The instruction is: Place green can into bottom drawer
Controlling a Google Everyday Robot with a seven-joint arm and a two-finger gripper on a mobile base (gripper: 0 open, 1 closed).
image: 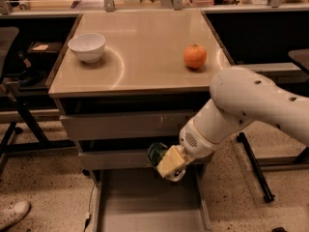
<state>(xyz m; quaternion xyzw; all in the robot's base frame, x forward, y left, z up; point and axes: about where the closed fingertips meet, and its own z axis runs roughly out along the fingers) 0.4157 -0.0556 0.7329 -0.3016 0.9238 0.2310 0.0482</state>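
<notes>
My gripper (166,164) is shut on the green can (156,153), of which only the dark green left end shows past the yellowish fingers (170,162). The can hangs in front of the middle drawer front, just above the back of the open bottom drawer (145,202). That drawer is pulled out toward the camera and shows a flat grey floor with low side rails. My white arm reaches in from the right.
A white bowl (87,47) and an orange (195,56) sit on the beige cabinet top (140,47). Two closed grey drawers (120,125) sit above the open one. Black stand legs (253,168) are on the right, a chair base on the left.
</notes>
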